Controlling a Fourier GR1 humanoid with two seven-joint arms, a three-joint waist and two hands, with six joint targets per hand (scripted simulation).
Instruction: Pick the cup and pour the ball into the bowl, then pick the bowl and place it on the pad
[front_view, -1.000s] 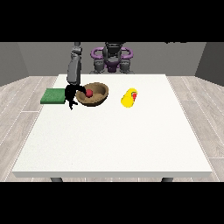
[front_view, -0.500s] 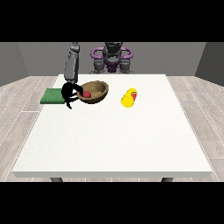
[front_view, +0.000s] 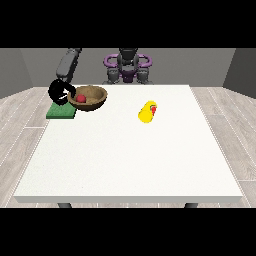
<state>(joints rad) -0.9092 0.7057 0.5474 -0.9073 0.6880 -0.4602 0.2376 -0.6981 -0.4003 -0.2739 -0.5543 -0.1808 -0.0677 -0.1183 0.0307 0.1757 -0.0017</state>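
The hand at the view's left (front_view: 58, 92) is curled round the left rim of the bowl (front_view: 92, 96), thumb and fingers pinching the wall. The bowl is brown and sits tilted, its left side dipped over the right edge of the pad (front_view: 61, 111), its right side out over the white bench (front_view: 125, 150); whether it touches the pad cannot be told. The ball (front_view: 80, 98), red, lies inside the bowl near its left wall, just beside the hand. The pad is green and flat at the bench's far left corner. The cup (front_view: 147, 112), yellow with a red spot at its upper end, lies on its side near the bench's middle, well apart from the bowl. The robot's other hand does not show in this view
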